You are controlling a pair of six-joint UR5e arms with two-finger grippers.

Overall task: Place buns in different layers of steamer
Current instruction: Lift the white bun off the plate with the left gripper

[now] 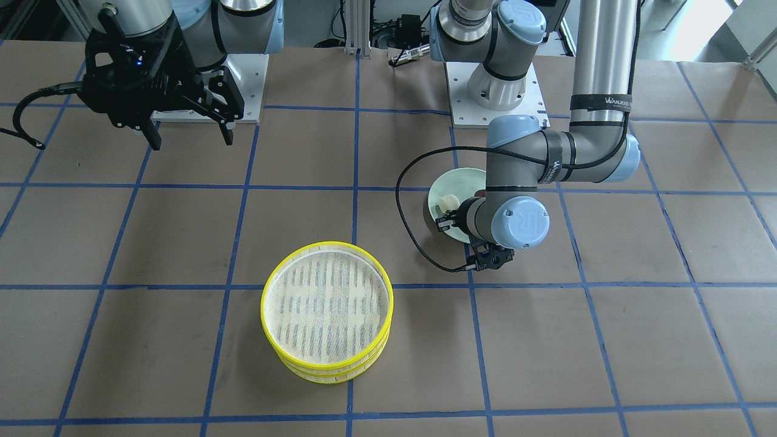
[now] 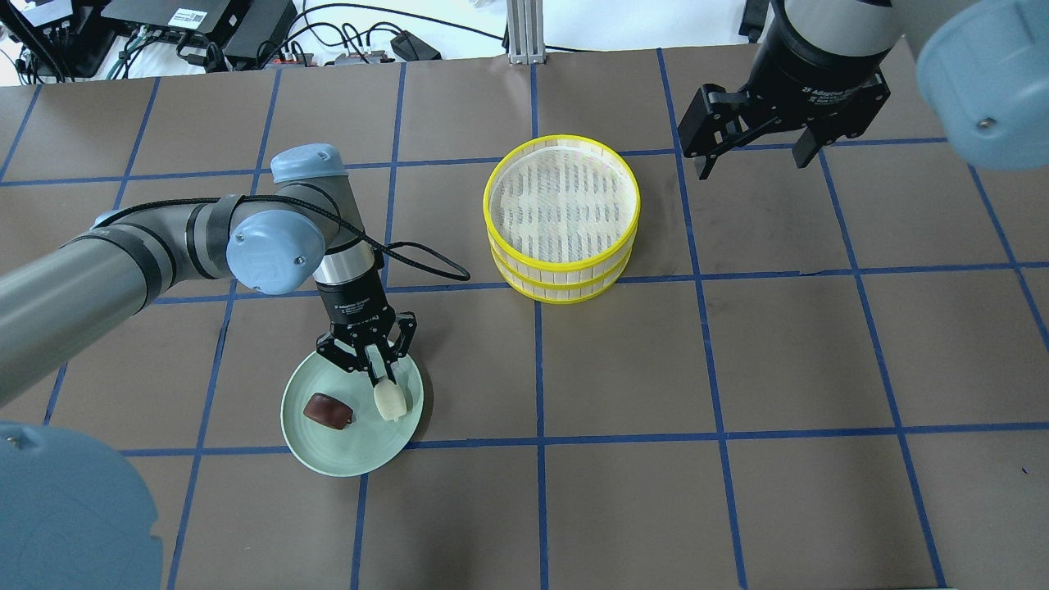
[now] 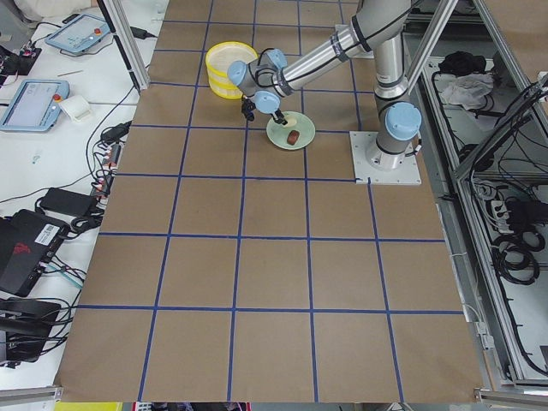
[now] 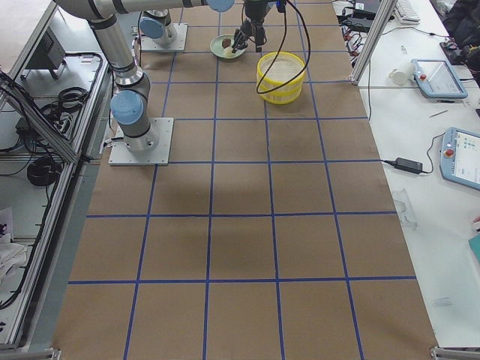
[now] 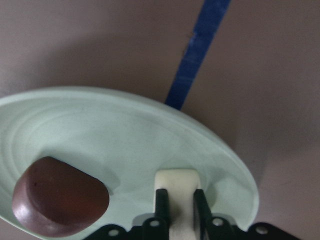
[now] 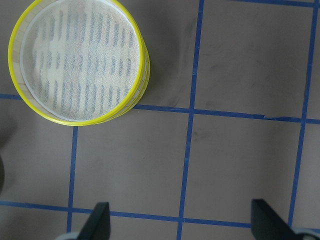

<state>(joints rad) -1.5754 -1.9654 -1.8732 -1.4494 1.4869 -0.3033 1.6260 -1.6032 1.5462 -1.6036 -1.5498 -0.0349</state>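
nearest the robot, on the left of the desk (image 2: pixel 737 369), sits the plate (image 2: pixel 361 451) with both buns on it. the brown bun (image 2: pixel 329 410) lies free on the plate's left half. the white bun (image 2: pixel 390 401) is just to its right, apart from it, and the left claw (image 2: pixel 381 381) has come down on it: in the wrist view its two fingers (image 5: pixel 161 200) press against the bun's two sides, so the claw is closed on the white bun. whether the bun has left the plate or rests on it, i cannot tell; it sits low over the plate's right part.

farther out, near the middle of the desk, the two trays stand stacked. the top tray (image 2: pixel 562 201) shows only bare mesh, with no bun in it. the lower tray (image 2: pixel 565 292) is covered by the top one, so its inside is hidden.

nearer the robot than the stack, to its right and clear of it, the right claw (image 2: pixel 756 160) hangs above the desk with its fingers spread wide and nothing between them.

so the task looks to be at its very start: no bun is in a tray, and the first grasp is just made. left to do, by my reading: carry the white bun to one tray, fetch the brown bun, and put it in the other. since the trays are stacked, the top one likely has to come off, or be set back, for the lower layer to take its bun; the idle right claw seems well placed for that.
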